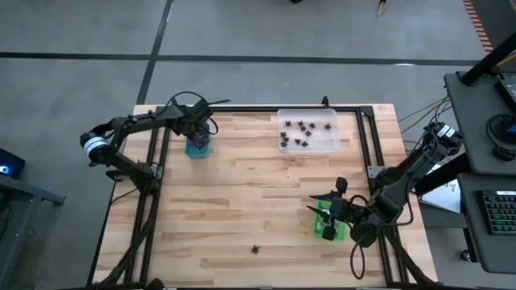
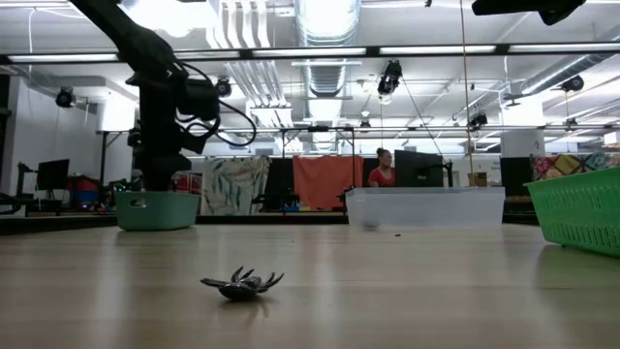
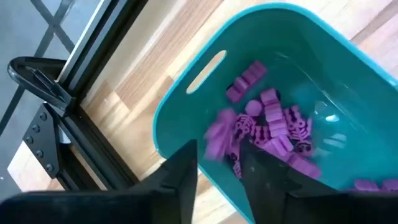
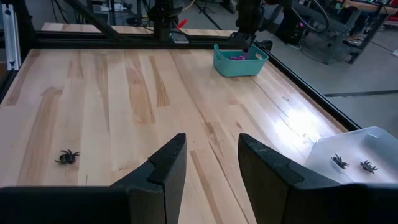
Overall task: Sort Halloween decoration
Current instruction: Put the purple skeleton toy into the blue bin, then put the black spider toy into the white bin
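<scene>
Left gripper point(image 1: 198, 133) hangs over the teal tray point(image 1: 197, 148) at the table's far left, fingers parted a little, nothing pinched; a blurred purple trinket point(image 3: 217, 138) sits just past the tips above the purple pile point(image 3: 273, 134). The 1 stray black spider point(image 1: 255, 250) lies alone near the front edge, legs splayed, no clear long axis. Right gripper point(image 1: 332, 211), fingers spread and empty over the green tray point(image 1: 342, 234), is the nearer arm; the spider lies ahead and off to one side of its fingers. Clear tray point(image 1: 348, 145) holds more spiders.
</scene>
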Robot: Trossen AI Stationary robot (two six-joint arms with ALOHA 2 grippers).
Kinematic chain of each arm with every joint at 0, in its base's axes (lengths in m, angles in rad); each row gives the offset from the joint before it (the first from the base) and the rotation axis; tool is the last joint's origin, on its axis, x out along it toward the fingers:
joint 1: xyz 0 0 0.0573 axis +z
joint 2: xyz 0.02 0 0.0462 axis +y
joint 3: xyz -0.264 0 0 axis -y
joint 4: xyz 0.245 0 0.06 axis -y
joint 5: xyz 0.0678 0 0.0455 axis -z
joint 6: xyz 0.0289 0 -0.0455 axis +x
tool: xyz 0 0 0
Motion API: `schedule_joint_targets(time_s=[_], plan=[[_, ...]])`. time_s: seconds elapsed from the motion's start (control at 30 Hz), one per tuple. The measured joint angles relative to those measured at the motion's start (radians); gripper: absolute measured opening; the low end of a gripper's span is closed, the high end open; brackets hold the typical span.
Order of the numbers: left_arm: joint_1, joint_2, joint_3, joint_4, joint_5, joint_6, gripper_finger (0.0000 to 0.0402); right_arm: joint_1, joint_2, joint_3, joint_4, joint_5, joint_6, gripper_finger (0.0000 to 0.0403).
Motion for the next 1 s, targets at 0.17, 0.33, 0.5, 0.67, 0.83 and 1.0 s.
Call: schedule_joint_targets(time_s=[0.17,0.33,0.5,0.67,0.83,1.0], plan=[[-0.005,-0.032,0.000,0.000,0.000,-0.006,0.0132,0.000,0.000,0.000,0.000,0.001,0.000,0.0137],[-0.025,-0.085,0.003,-0.003,0.034,-0.016,0.0147,-0.003,0.000,0.000,0.000,0.006,0.010,0.0137],[-0.082,-0.151,0.049,0.003,0.238,-0.068,0.0148,-0.043,0.000,0.000,0.001,-0.006,0.052,0.0137],[-0.219,-0.220,0.067,0.092,0.383,-0.134,0.0148,-0.083,0.008,0.000,0.004,-0.077,0.056,0.0137],[-0.428,-0.258,0.065,0.179,0.385,-0.179,0.0149,-0.096,0.031,0.000,0.004,-0.120,0.053,0.0137],[-0.628,-0.254,0.065,0.262,0.371,-0.220,0.0149,-0.094,0.032,0.000,0.005,-0.122,0.052,0.0137]])
